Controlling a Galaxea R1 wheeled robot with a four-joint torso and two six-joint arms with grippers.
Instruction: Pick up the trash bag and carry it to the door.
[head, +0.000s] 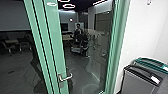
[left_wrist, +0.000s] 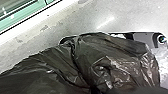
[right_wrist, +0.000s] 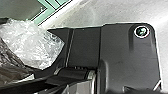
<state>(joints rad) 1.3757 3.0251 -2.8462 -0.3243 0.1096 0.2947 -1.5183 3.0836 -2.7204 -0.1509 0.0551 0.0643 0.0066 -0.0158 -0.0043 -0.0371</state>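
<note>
Near the green-framed door (head: 56, 50), the dark trash bag (left_wrist: 117, 62) is seen bunched and creased.
Whether either pair of jaws is clenched or released cannot be told.

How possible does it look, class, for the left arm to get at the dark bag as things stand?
Probably yes: the dark bag looms large and close in the left wrist view, its creased plastic apparently uncovered.
</note>
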